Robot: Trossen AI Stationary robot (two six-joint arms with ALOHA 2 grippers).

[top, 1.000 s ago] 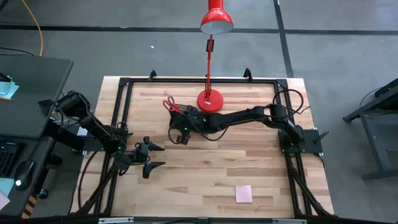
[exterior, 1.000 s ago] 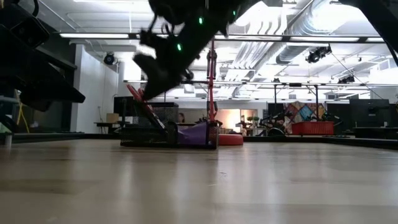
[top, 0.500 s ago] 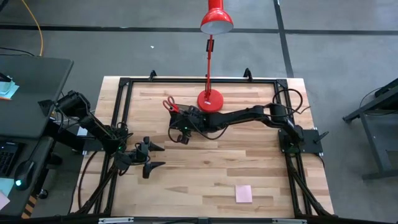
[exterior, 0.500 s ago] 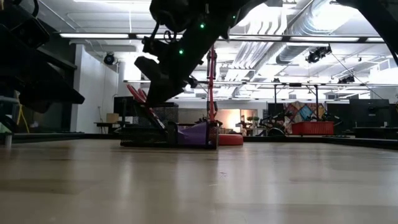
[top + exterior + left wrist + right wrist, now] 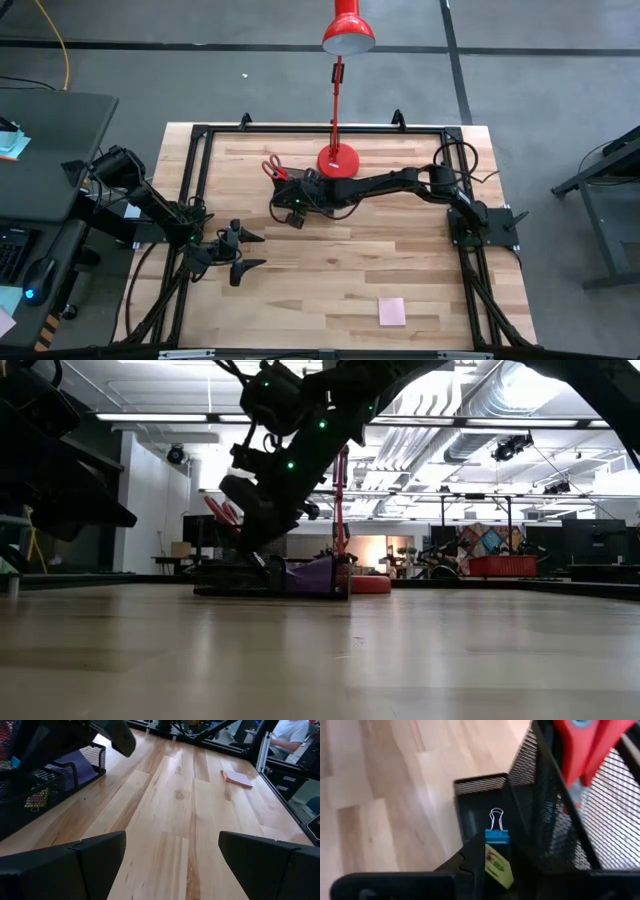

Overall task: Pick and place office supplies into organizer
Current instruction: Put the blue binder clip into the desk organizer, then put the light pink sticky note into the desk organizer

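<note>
Hovering over the black mesh organizer [image 5: 296, 190] near the worktop's [image 5: 330, 270] far edge, right fingers [image 5: 490, 862] open slightly by a blue binder clip; left fingers [image 5: 243, 253] rest open, near left.

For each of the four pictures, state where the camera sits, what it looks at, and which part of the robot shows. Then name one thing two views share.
High view: above, looking straight down on the table; both arms show.
Low view: at tabletop height, facing the organizer; right arm overhead.
Left wrist view: on the left arm, facing across the table; its open left gripper shows.
Right wrist view: on the right arm, facing into the organizer; the right gripper is by a blue binder clip.
Shared: the pink sticky-note pad appears in high and left wrist views.
</note>
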